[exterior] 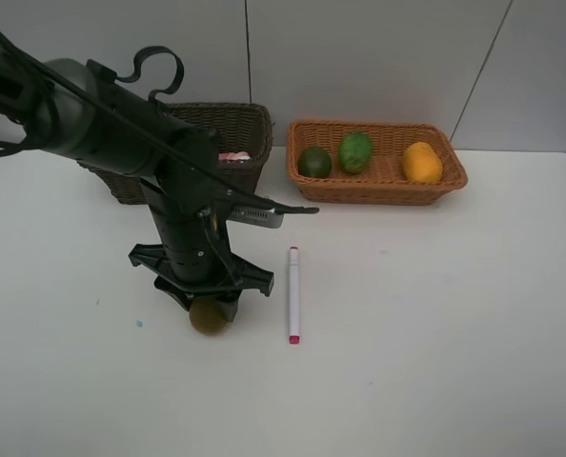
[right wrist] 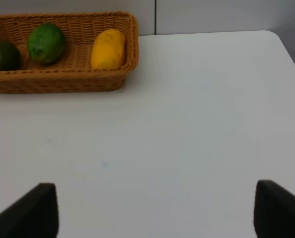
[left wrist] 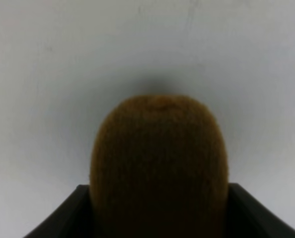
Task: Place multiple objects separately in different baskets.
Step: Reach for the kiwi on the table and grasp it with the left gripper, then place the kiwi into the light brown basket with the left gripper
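While the right gripper (right wrist: 155,210) stands wide apart and empty, the kiwi (exterior: 208,316) lies directly between the left gripper's (exterior: 207,309) jaws on the counter (exterior: 435,314), grip unconfirmed.

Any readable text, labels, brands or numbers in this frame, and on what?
None can be read.
Marker: white barrel with a pink cap, no print that shows.
Left arm: a pale patch on the arm near the dark basket, too small to tell whether it holds writing.
Kiwi, the fruits in the tan basket and the table: no marks.
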Controlling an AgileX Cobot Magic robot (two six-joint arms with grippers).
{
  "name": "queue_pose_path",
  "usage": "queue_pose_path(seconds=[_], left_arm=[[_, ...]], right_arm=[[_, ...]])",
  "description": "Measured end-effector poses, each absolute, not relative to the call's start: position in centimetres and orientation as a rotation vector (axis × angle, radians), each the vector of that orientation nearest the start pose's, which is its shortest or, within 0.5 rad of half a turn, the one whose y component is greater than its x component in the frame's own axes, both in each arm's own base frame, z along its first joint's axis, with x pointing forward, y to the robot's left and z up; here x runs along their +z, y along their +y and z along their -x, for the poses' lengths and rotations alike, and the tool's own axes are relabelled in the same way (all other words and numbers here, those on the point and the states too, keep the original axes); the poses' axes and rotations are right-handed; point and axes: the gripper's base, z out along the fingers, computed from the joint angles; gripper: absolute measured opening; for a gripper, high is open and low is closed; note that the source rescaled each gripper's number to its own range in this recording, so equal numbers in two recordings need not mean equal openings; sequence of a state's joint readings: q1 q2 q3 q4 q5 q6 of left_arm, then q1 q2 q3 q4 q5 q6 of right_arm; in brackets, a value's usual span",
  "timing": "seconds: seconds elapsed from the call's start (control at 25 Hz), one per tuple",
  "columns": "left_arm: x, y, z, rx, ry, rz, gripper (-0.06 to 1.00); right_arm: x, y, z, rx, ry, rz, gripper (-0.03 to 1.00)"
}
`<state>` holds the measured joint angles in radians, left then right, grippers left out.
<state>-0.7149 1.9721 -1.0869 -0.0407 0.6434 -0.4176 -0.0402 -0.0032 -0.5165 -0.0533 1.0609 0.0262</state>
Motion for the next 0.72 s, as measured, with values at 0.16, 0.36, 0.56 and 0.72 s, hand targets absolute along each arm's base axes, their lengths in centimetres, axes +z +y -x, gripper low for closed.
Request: queue_pose_path(seconds=[0.16,0.36,0.56,0.72], left_arm=[[11.3,-23.0,-26.2,-0.140,3.017,-0.404,0.55],[11.6,-23.0,-26.1,-0.143,3.012,-0.411,0.55],[13.9,-22.8,-26.1,-0.150,2.985,-0.428,0.55],[17.1,-22.8,-26.1,-0.174,2.945,-0.435,0.55]], right_arm=[[28.2,-0.4,0.8,-0.072,2.023,-0.070,0.98],[28.2,-0.4,0.8,-0.072,2.023,-0.070,0.98],[28.2,-0.4,0.8,-0.072,2.023,-0.070,0.98],[28.2,-0.4,0.8,-0.072,2.023,-0.070,0.98]])
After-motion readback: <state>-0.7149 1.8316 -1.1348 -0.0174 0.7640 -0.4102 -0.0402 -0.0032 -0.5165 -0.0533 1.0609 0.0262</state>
